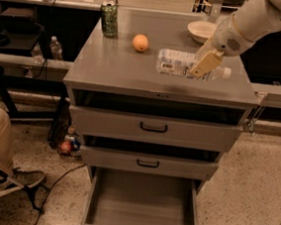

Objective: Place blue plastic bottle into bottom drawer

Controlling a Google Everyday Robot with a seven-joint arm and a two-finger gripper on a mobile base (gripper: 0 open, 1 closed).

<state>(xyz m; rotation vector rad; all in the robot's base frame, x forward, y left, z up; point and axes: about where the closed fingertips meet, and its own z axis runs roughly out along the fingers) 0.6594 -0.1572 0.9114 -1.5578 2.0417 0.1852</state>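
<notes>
Tool (pixel 204 65) clamped on blue plastic bottle (pixel 174 63) above cabinet (pixel 115 69), label print unreadable, bottom drawer (pixel 141 206) open

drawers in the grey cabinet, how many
3: top drawer, middle drawer under it, bottom drawer lowest and pulled open. End effector is holding the blue plastic bottle above the cabinet top.

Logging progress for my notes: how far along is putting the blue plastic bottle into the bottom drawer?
Done: the bottom drawer stands open. In hand: the gripper holds the blue plastic bottle on its side above the cabinet top. Left: moving it over the drawer, lowering it and setting it in the drawer.
</notes>
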